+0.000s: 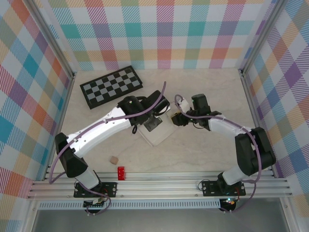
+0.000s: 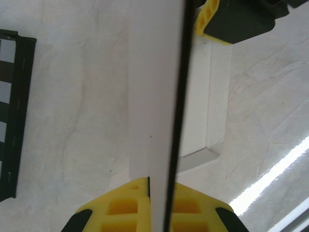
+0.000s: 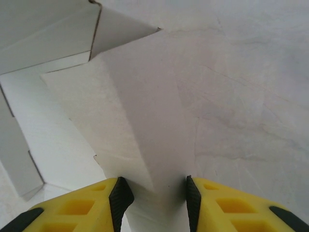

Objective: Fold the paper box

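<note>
here left gripper (image 2: 148,183) pinches paper box (image 2: 154,96) flap; right gripper (image 3: 154,186) part-open, straddling flap.

Plaid walls (image 1: 164,29) in teal, pink, orange and purple are closing in the cell at the back, the left and the right. Aluminium posts (image 1: 57,46) are running up the back corners where the walls are meeting. A pale, marbled beige worktop (image 1: 193,154) is spreading between them under soft, even light that is casting only faint shadows. In the left wrist view a bright streak of glare (image 2: 270,176) is lying across its surface. Slotted aluminium rails (image 1: 164,186) are running along the near edge, and a grey surface (image 1: 193,217) is showing beyond them.
</note>
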